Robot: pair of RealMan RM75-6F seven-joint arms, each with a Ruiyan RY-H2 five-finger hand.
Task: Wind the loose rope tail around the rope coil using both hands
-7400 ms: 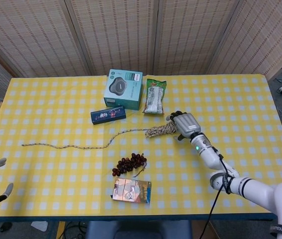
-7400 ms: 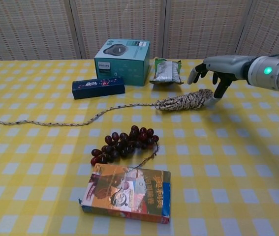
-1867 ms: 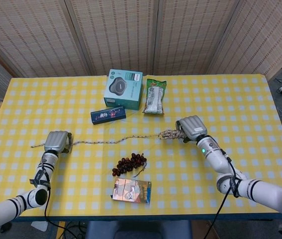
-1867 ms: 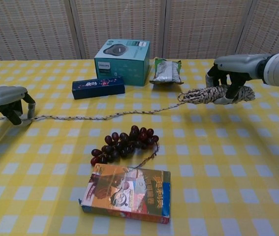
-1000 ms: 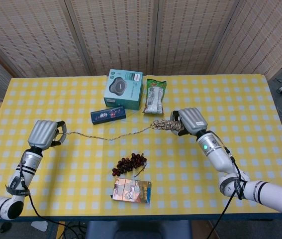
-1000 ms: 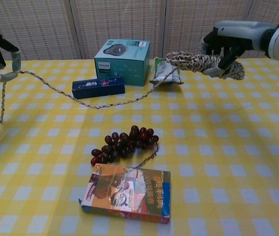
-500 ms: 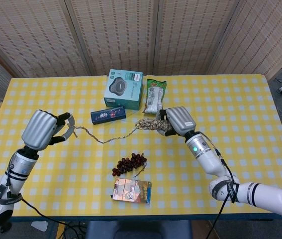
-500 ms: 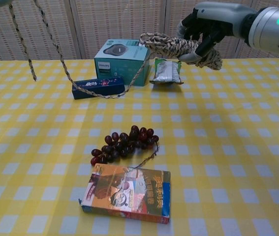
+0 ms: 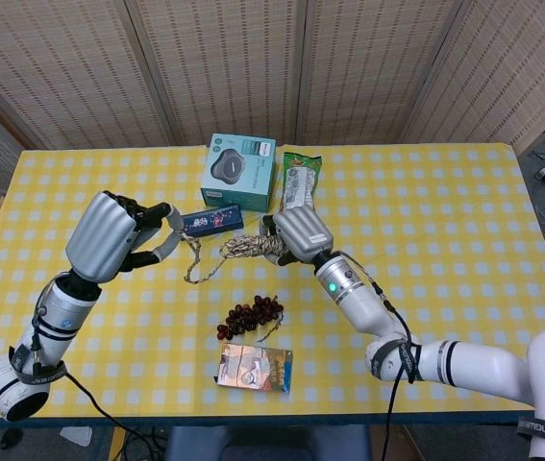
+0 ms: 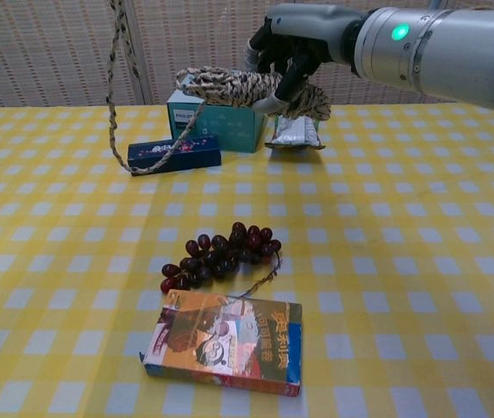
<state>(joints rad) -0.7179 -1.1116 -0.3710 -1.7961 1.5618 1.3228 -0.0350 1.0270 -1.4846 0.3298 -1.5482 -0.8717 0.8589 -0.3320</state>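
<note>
My right hand [image 9: 301,231] grips the braided rope coil [image 9: 247,247] by its right end and holds it level in the air, above the table's middle. In the chest view the same right hand [image 10: 301,43] and rope coil [image 10: 239,86] show in front of the teal box. The loose rope tail [image 9: 192,265] sags in a loop from the coil's left end up to my left hand [image 9: 108,236], which is raised and pinches the tail in its fingers [image 9: 154,215]. The chest view shows only the hanging tail [image 10: 123,104]; the left hand is above that frame.
On the yellow checked table [image 9: 464,240] stand a teal box [image 9: 238,171], a dark blue box [image 9: 212,221] and a snack packet [image 9: 298,184] at the back. A bunch of grapes [image 10: 220,252] and a colourful flat box [image 10: 225,341] lie nearer the front.
Both hands have risen and come towards each other. The coil has travelled left with my right hand, and the tail has left the table and now hangs in a shorter loop.
</note>
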